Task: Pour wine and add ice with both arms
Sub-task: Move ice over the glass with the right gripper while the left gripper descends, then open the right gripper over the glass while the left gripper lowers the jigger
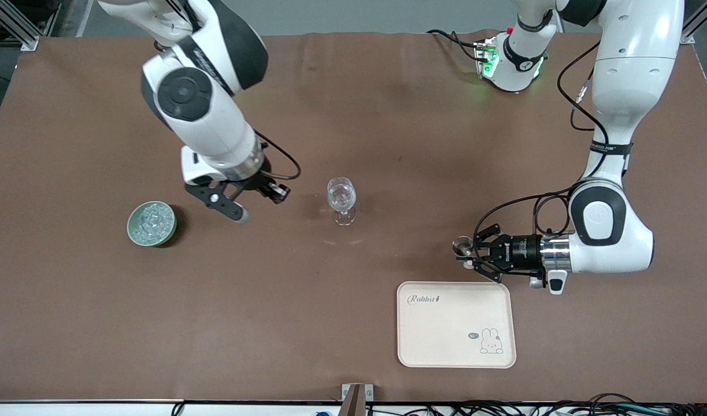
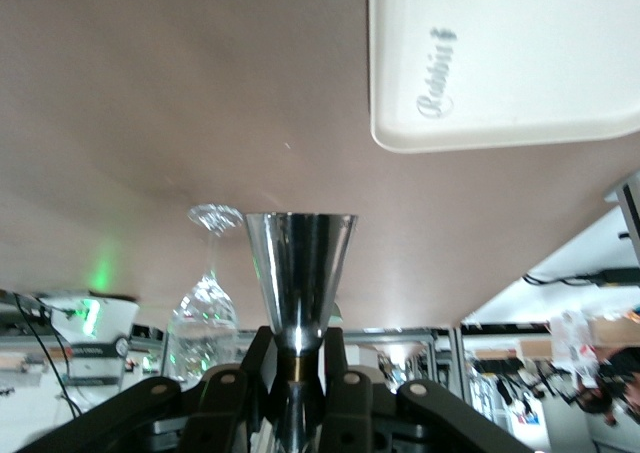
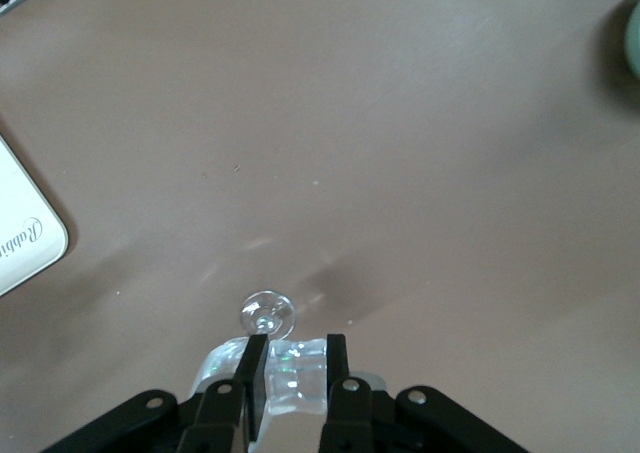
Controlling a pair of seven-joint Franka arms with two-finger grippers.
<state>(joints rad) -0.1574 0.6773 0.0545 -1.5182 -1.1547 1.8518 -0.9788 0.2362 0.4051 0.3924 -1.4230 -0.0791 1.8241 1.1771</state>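
Note:
My right gripper (image 1: 241,216) hangs over the table between the pale green bowl (image 1: 132,231) and the clear stemmed glass (image 1: 341,199). It is shut on a clear ice chunk (image 3: 297,373). The glass foot (image 3: 267,313) shows just past its fingertips. More ice (image 1: 152,222) lies in the bowl. My left gripper (image 1: 467,252) reaches level over the table beside the cream tray (image 1: 455,352), shut on the waist of a shiny metal jigger (image 1: 462,247) whose round mouth faces up. In the left wrist view the jigger (image 2: 300,268) stands between the fingers (image 2: 258,358), with the glass (image 2: 205,308) past it.
The cream tray with a rabbit drawing lies near the front edge toward the left arm's end; its corner shows in the wrist views (image 2: 500,63) (image 3: 25,243). The bowl's edge (image 3: 633,38) shows in the right wrist view. A brown mat (image 1: 353,115) covers the table.

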